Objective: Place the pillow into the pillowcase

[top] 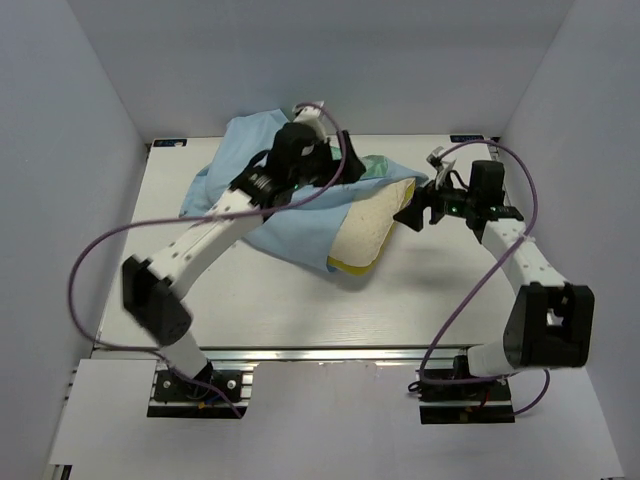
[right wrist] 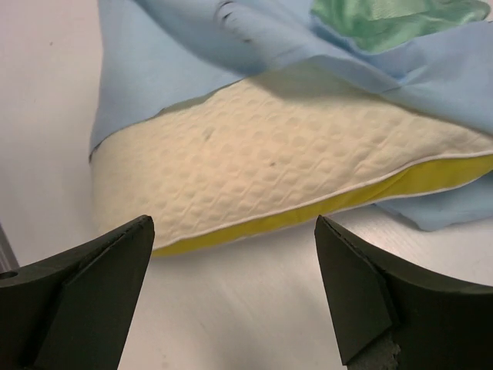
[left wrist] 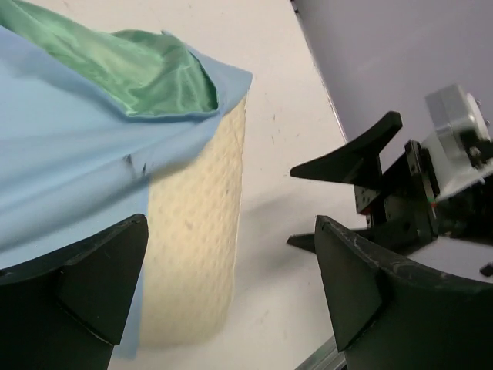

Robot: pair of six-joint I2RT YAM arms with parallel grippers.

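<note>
White table (left wrist: 277, 92); left wrist: right gripper (left wrist: 293, 206)

Left arm (top: 200, 245) and right arm (top: 520, 255) were the same build: white link tubes with chunky black joint housings (top: 548, 325). A thin purple left cable (top: 85, 265) looped free of its arm, and the right cable (top: 470, 290) matched it. Base plates (top: 195, 390) were black. Left gripper (left wrist: 231, 227) had matte black wedge-shaped fingers (left wrist: 92, 285) with scuffed edges. Right gripper (right wrist: 235, 231) looked the same and carried a pale grey camera block (left wrist: 458, 135).
</note>
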